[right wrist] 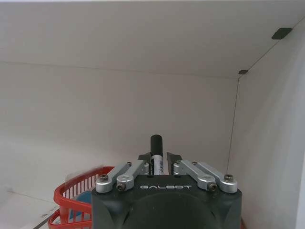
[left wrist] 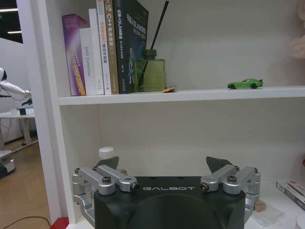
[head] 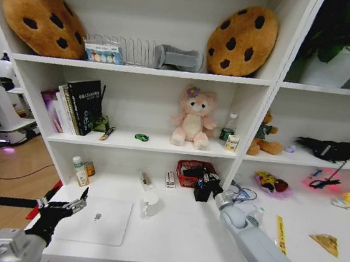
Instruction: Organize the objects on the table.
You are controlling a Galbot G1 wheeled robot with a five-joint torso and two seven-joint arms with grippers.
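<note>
Low in the frame's left, the left claw [head: 78,203] hangs spread wide beside the silver laptop [head: 95,219] lying on the white counter [head: 183,232]. Farther in, center frame, the right claw [head: 205,188] pinches a black pen [right wrist: 156,152] upright, just beside the red basket [head: 192,172]. Beyond, a green toy car [left wrist: 245,84] sits on the shelf [left wrist: 190,94].

Left gripper [left wrist: 167,168]: black housing lettered GALBOT, silver screwed linkages, dark pointed fingertips [left wrist: 217,163]. Right gripper [right wrist: 158,158]: identical black housing and silver linkages. Right arm [head: 262,250]: smooth grey shell, rounded wrist joint.
</note>
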